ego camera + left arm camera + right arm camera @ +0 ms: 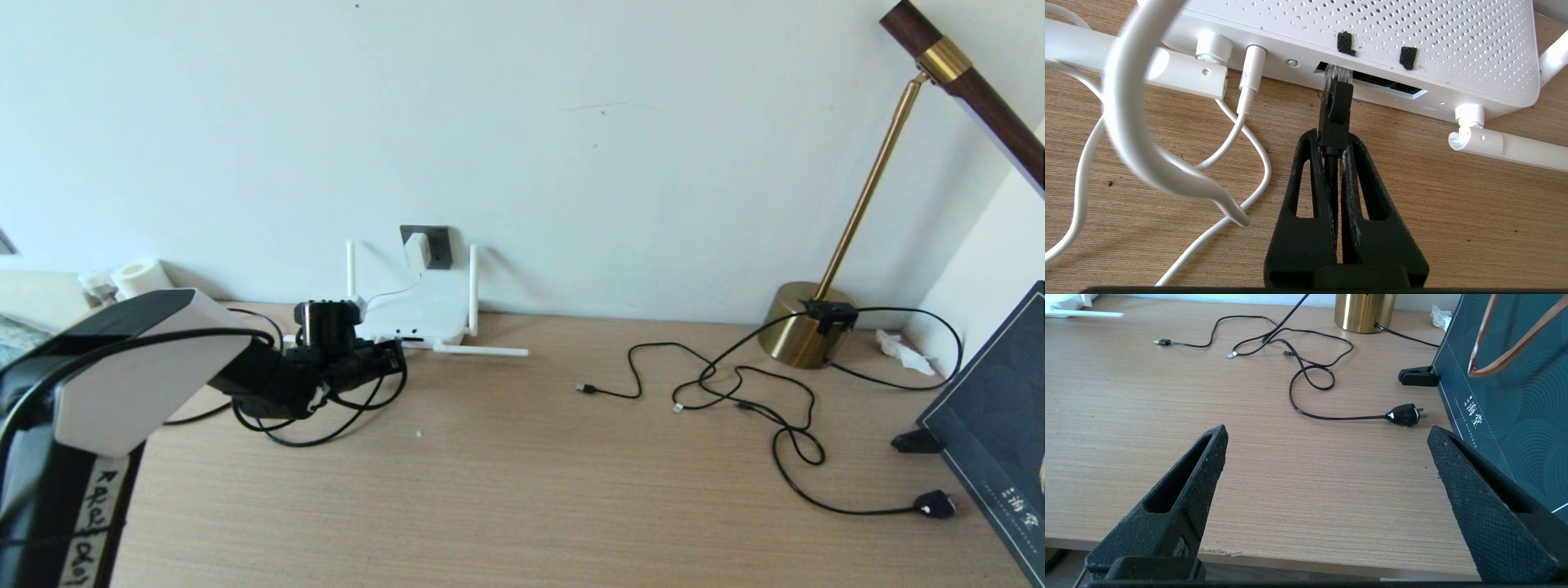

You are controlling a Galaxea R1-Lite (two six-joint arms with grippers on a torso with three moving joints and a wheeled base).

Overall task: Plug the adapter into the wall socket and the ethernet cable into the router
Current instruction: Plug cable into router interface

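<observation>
Left tool (1333,143), fingers closed on the ethernet cable (1334,118) just behind its plug; the clear tip sits at the mouth of the dark slot in the front edge of the router (1412,32). Router on the tabletop (522,457) against the wall; adapter (417,249) seated in the wall socket (437,245) above it. Right tool (1327,453), fingers wide apart and holding nothing, above the near tabletop edge.
</observation>
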